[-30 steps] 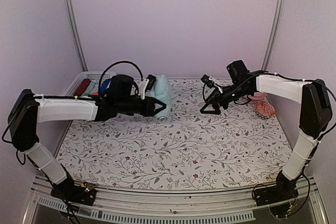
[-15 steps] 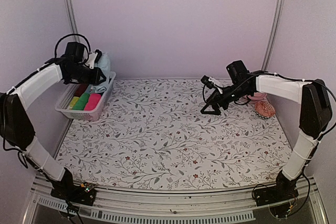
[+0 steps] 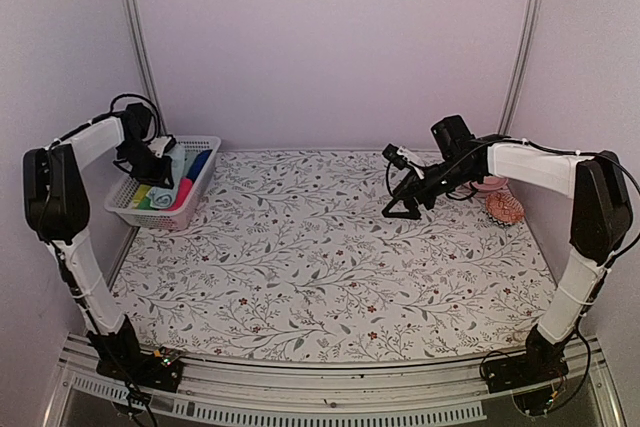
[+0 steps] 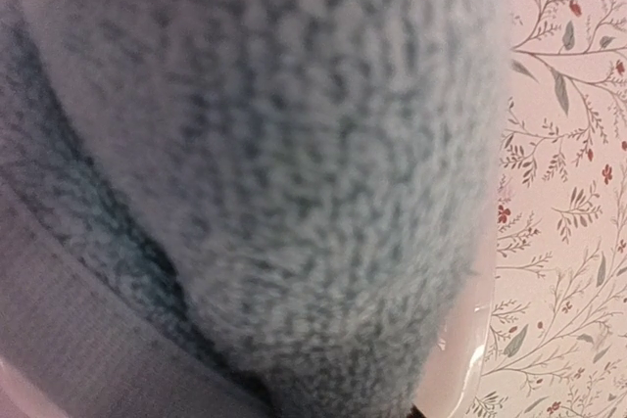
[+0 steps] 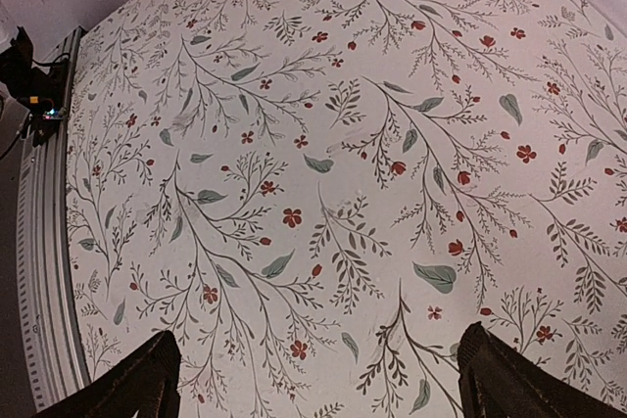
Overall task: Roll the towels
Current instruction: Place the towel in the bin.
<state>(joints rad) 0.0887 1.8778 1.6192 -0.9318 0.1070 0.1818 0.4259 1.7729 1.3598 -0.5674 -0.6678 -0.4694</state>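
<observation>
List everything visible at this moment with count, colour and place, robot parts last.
Pale blue towel: one, pale blue, fills the left wrist view.
Pink towel: one, bright pink, rolled, in the basket.
Basket: one, white, far left of the table.
Dark blue roll: one, dark blue, at the basket's far end.
Yellow and green rolls: two, partly hidden, in the basket.
Patterned object: one, orange-red, at the far right.
Pink object: one, mostly hidden behind the right arm.
Tablecloth: one, white floral, covers the table.
Left end effector: over the basket, fingers hidden.
Right end effector: open, above the cloth.
</observation>
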